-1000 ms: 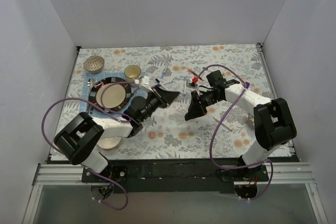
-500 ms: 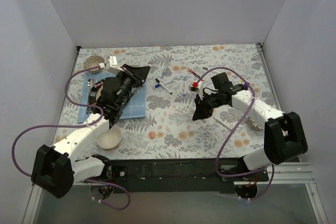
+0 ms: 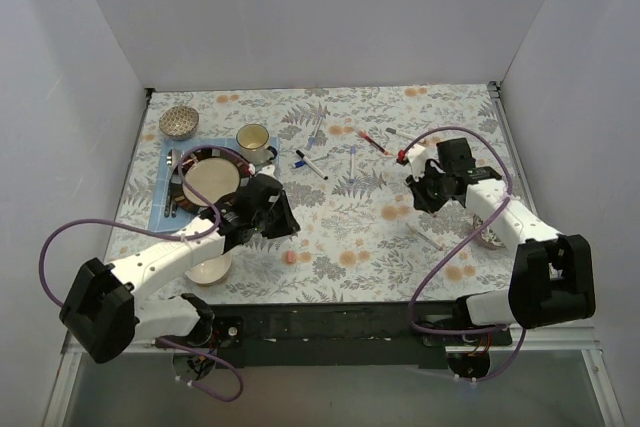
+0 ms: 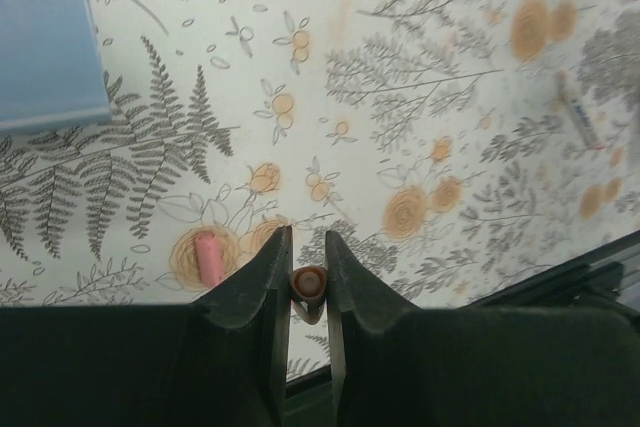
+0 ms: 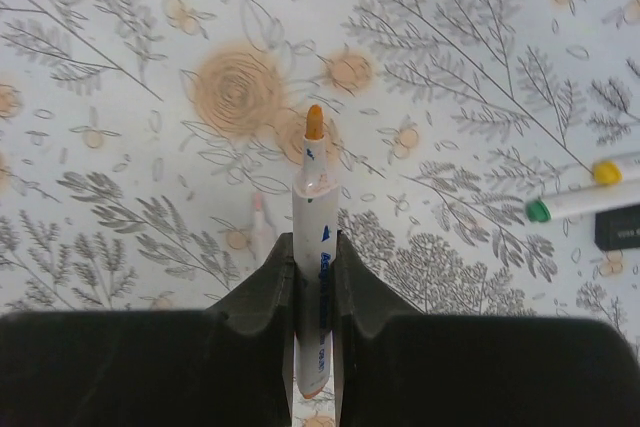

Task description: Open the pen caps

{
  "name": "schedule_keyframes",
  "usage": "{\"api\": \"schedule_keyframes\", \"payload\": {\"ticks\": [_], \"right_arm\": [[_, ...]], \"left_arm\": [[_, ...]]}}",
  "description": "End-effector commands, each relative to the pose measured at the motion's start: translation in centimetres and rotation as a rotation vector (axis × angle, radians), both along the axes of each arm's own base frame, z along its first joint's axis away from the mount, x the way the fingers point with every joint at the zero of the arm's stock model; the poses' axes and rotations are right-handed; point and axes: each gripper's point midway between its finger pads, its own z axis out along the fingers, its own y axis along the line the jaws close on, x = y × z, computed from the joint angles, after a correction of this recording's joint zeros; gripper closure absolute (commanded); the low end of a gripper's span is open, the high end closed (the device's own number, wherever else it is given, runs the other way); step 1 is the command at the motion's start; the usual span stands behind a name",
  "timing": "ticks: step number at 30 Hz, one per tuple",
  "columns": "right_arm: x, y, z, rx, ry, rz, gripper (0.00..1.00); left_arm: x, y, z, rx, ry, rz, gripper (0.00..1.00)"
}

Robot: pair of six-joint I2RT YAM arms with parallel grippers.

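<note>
Where the left hand (image 4: pixel 307 240) has its fingers pressed together, an orange pen cap (image 4: pixel 308 282) sits clamped between them, its open end facing the wrist camera. A pink cap (image 4: pixel 208 257) lies on the desk (image 4: pixel 420 67) just beside the left finger in that view. The right hand (image 5: pixel 313 244) grips a pen (image 5: pixel 316 187), whose bare orange tip points out past the fingertips. Ahead and to that hand's right lie a green-ended pen (image 5: pixel 565 205) and a yellow-ended pen (image 5: pixel 620 168).
</note>
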Motion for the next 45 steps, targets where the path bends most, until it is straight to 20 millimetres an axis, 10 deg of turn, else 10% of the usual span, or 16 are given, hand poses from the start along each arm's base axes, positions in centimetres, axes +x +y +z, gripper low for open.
{"api": "schedule_keyframes", "payload": {"ticks": [1, 25, 45], "right_arm": [[-0.8, -3.3, -2.3, -0.103, 0.083, -0.040, 0.93], [-3.1, -4.4, -5.6, -0.153, 0.234, -0.030, 0.58], [-2.5, -4.1, -4.4, -0.118, 0.179, -0.035, 0.55]], "left_arm": [[-1.1, 1.8, -1.9, 0.174, 0.047, 0.011, 1.00], [-1.8, 1.4, -5.8, 0.325, 0.110, -0.044, 0.93], [-1.0, 1.8, -7.5, 0.425, 0.118, -0.044, 0.81]]}}
